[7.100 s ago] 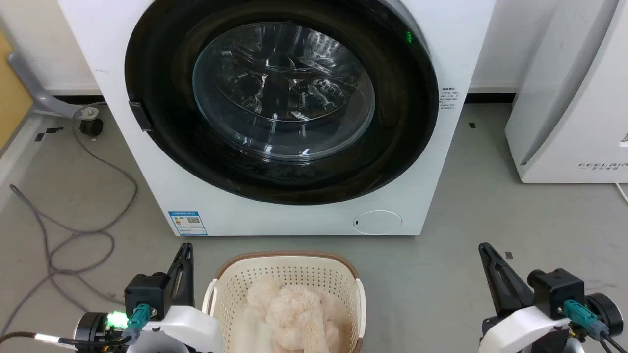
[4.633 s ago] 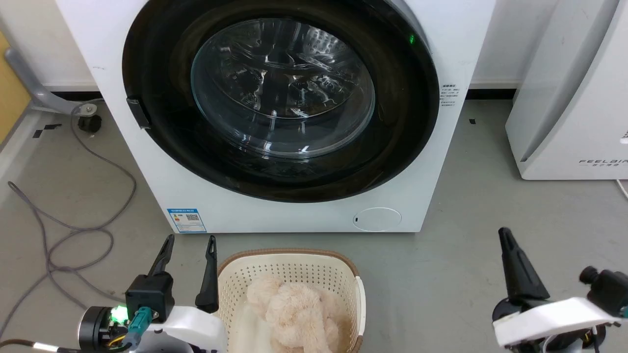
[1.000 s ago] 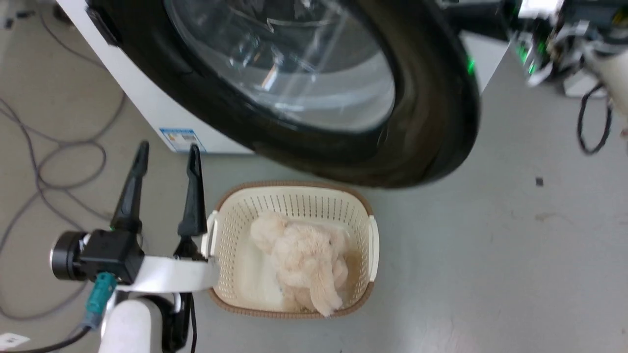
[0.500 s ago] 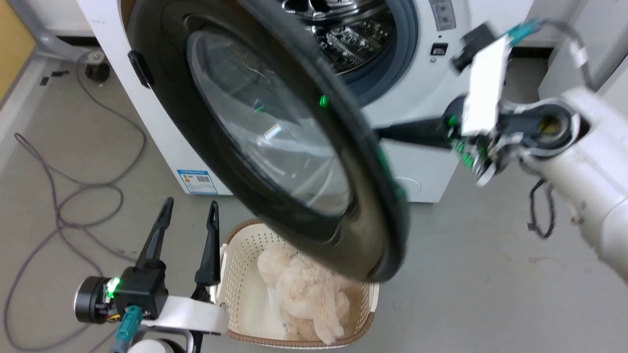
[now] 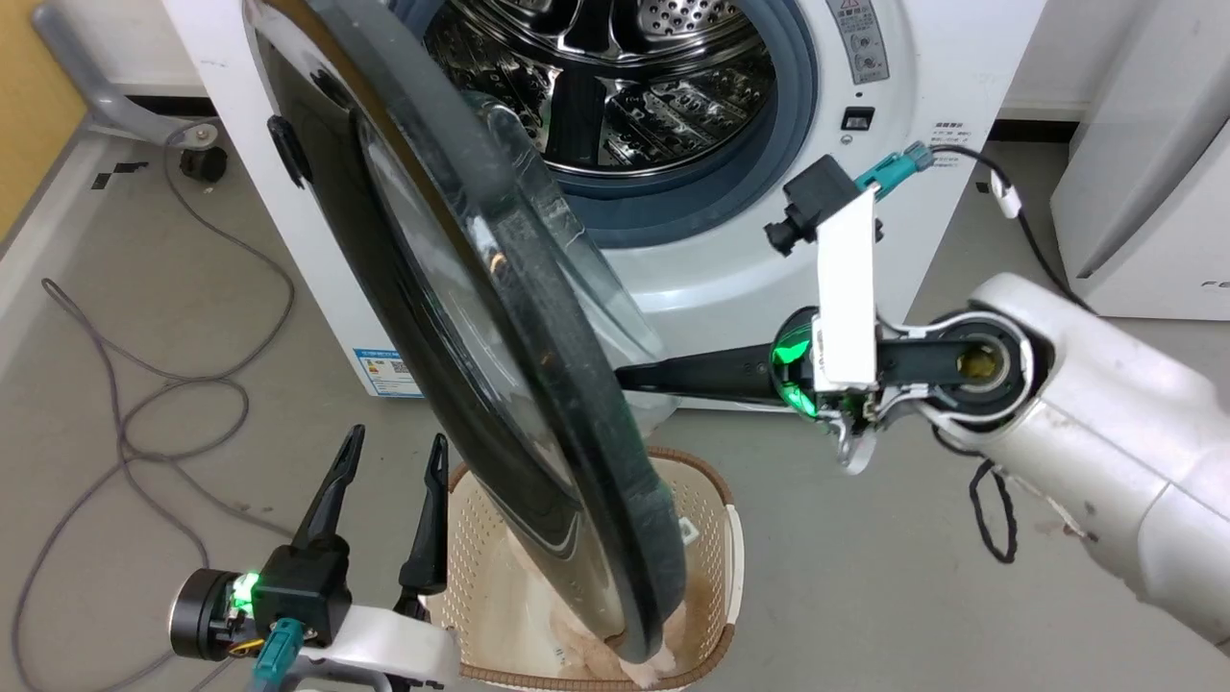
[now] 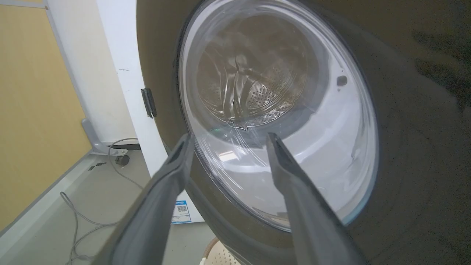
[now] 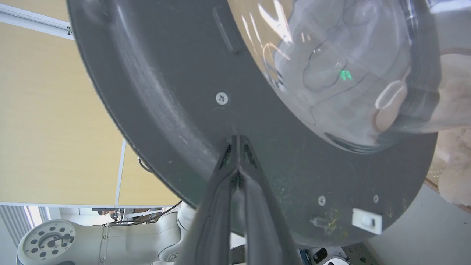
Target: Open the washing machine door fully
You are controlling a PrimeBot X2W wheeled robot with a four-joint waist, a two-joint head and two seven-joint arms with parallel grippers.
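**Washing machine door** point(image 5: 538, 384): hinged on the machine's left side. It now stands roughly edge-on to the head camera, out over the laundry basket point(image 5: 723, 538). Half a second ago it hung at a shallower angle, and about seven seconds ago it sat shut and flush. We allow that the head camera has shifted too, but the swing is the door's own.

**Washing machine** point(image 5: 730, 279): the steel drum point(image 5: 615, 86) and grey gasket point(image 5: 769, 163) are now largely uncovered.

**Right gripper** point(image 7: 237, 140): it has come round behind the door. The jaws are closed tip to tip and grip nothing. The tips are set against the matte inner rim, and as far as we can tell from the wrist view they touch it.

**Left gripper** point(image 5: 398, 440): low beside the basket, facing the door's glass. The jaws are parted and empty.

**Our reading:** the latch is released and the door is well open. What remains, we judge, is for the right gripper to draw back from the inner rim.
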